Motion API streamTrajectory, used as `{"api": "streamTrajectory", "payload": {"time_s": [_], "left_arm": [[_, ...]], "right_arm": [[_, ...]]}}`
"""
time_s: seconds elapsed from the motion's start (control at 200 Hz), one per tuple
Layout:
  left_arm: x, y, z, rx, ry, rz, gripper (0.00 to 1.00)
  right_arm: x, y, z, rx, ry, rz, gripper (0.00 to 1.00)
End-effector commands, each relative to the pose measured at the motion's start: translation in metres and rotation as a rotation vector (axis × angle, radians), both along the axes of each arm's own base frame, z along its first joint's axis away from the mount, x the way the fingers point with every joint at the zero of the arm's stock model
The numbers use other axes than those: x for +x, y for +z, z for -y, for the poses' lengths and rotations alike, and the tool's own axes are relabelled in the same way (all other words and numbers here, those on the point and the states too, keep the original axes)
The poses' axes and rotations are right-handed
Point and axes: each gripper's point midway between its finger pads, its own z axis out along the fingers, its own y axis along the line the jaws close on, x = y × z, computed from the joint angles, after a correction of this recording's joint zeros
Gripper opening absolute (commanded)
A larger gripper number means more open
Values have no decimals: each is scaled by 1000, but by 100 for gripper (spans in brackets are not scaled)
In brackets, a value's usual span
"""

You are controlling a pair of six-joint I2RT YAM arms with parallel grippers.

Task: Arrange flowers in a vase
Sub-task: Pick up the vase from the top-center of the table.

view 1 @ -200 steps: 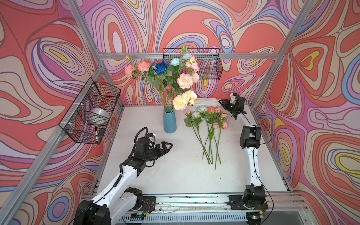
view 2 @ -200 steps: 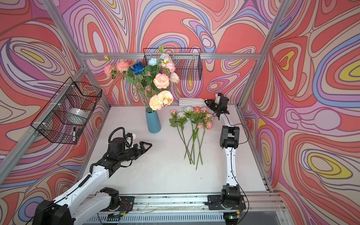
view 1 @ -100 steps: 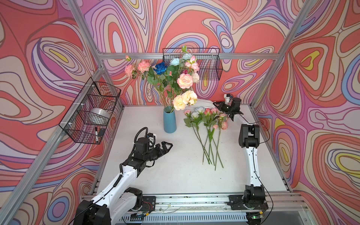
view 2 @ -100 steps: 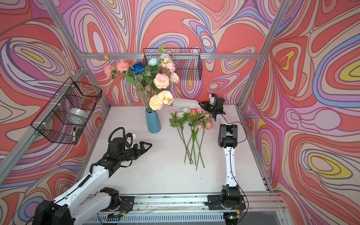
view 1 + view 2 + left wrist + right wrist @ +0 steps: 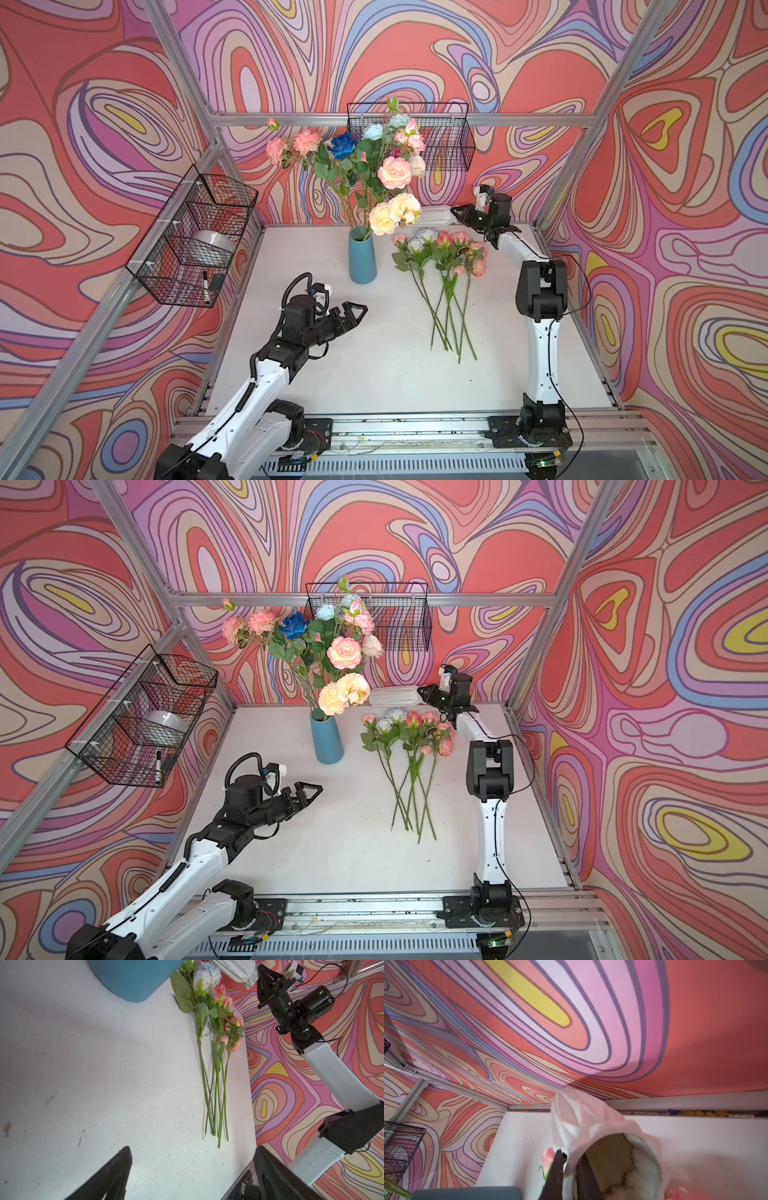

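Observation:
A blue vase [image 5: 362, 259] [image 5: 328, 742] stands at the back of the table, full of pink, peach, pale blue and deep blue flowers [image 5: 365, 162]. Several loose flowers [image 5: 440, 257] [image 5: 409, 733] [image 5: 216, 1022] lie flat to its right, blooms toward the back wall. A white faceted vase [image 5: 434, 215] [image 5: 591, 1126] is held sideways in the air above the back edge. My right gripper [image 5: 455, 212] [image 5: 571, 1162] is shut on its rim, one finger inside the mouth and one outside. My left gripper [image 5: 357, 313] [image 5: 192, 1149] hovers open and empty above the table's front left.
A wire basket [image 5: 195, 237] with a tape roll and a marker hangs on the left wall. Another wire basket [image 5: 440, 137] hangs on the back wall behind the blooms. Aluminium frame posts and patterned walls close in the table on three sides.
My right gripper swung left along the back wall to the white vase and closed on its rim. The left arm has stayed still.

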Motion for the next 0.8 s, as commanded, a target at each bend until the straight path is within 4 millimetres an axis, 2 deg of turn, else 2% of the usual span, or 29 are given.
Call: {"api": "streamTrajectory", "payload": {"time_s": [0.0,0.11,0.12,0.145,0.255,0.335,0.471,0.486,0.506,0.601,0.686,0.781,0.796], "left_arm": [[-4,13,-3,0,19,14,94],[-7,14,-6,7,32,12,94],[-4,26,-6,-2,32,39,94],[-4,32,-5,-6,31,50,94],[-7,33,-7,-7,36,48,94],[-10,31,-10,-2,50,41,94],[-12,34,-10,-19,50,55,94],[-13,35,-10,-19,49,57,94],[-14,34,-10,-18,48,55,94],[-16,36,-11,-3,43,55,94],[-20,38,-11,1,34,55,94],[-22,45,-12,0,35,75,94],[-24,41,-13,7,37,53,94]], "right_arm": [[-11,95,11,-113,-99,198,0],[-31,124,9,-153,-130,210,0],[-33,126,8,-158,-129,210,0],[-37,131,6,-168,-129,210,0],[-63,155,-2,-243,-152,199,0],[-85,165,-4,-289,-178,163,0],[-137,188,-14,-352,-200,123,0],[-140,183,-17,-365,-196,102,0],[-154,196,-19,-368,-197,114,0],[-197,209,-34,-412,-179,84,0],[-238,213,-51,-459,-144,54,0],[-283,210,-68,-495,-100,3,0],[-290,209,-71,-500,-89,-6,0]]}}
